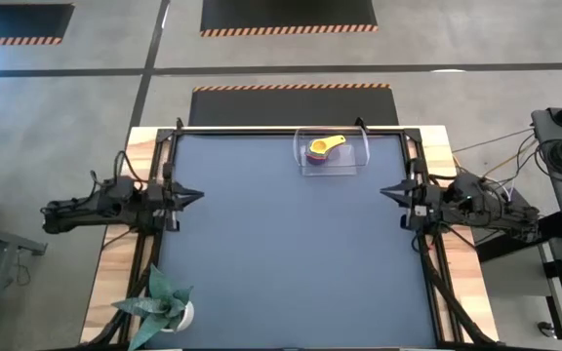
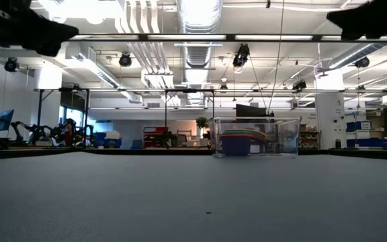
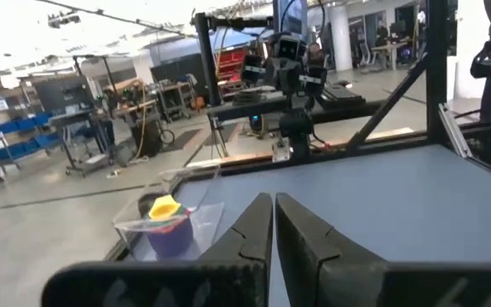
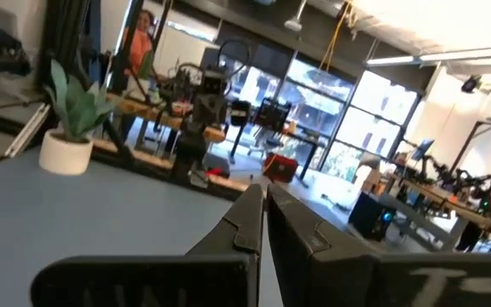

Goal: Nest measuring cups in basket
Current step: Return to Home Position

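Both arms are raised and level at the table sides, pointing inward at each other.
- High view: left gripper [image 1: 194,194] is centre-left of frame, just inside the table [image 1: 291,273] edge. Right gripper [image 1: 387,192] mirrors it at centre-right.
- Both are well apart from the basket [image 1: 336,156].
- Left fingers [image 3: 247,234] are pressed together with only a thin seam between them, nothing held.
- Right fingers [image 4: 244,223] are the same: closed and empty.

Counts:
- 2 arms.
- 1 basket, top centre of the high view, close to the table's far edge. In the low view it sits right of centre on the far table line.
- 1 stack of measuring cups [image 2: 237,142], inside the basket.
- 1 potted plant [image 1: 164,302], lower left of the high view, on the table corner.

Stack detail:
- Yellow cup [image 1: 320,148] is on top, its handle pointing to the upper right in the high view.
- Left wrist view shows a red cup directly under the yellow, with purple lower down.
- Low view shows a blue body through the clear wall, with thin coloured rim bands above it.

Hard to make out:
- The number of cups in the stack can't be counted. From above the yellow one covers the rest, and from the side the rims blur together.
- In the low view the arms are only dark shapes, cut off at both top corners.
- In the right wrist view a person [image 4: 139,38] in an orange top stands in the room beyond the table, partly hidden by a dark post.
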{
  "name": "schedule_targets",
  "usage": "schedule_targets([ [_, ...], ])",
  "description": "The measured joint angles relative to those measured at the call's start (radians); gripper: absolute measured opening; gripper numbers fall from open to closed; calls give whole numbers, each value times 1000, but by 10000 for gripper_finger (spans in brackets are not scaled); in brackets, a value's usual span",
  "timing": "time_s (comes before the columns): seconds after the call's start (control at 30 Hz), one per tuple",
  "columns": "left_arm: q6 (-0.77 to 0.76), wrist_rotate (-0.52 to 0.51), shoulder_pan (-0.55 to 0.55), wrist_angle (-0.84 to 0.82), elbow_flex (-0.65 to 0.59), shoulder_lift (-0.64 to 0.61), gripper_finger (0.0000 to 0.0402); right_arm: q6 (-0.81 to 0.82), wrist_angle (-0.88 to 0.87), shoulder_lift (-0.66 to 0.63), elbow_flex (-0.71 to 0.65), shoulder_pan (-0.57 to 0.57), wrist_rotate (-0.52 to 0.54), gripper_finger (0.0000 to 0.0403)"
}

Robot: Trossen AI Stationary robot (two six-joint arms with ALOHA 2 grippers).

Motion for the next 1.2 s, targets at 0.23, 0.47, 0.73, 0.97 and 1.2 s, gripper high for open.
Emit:
schedule_targets([
  [0.23, -16, 0, 0, 78, -108, 0, 0, 22, 44, -14, -116, 0, 0, 9],
  [0.47, -13, 2, 0, 241, -236, 0, 0, 89, 252, -10, -248, 0, 33, 9],
  [0.73, -18, 2, 0, 239, -235, 11, 0, 137, 244, -5, -249, 0, 49, 9],
  [0.97, -18, 2, 0, 230, -235, 21, 0, 176, 210, 7, -250, 0, 54, 9],
  [1.2, -18, 2, 0, 230, -235, 21, 0, 151, 190, 10, -250, 0, 54, 9],
])
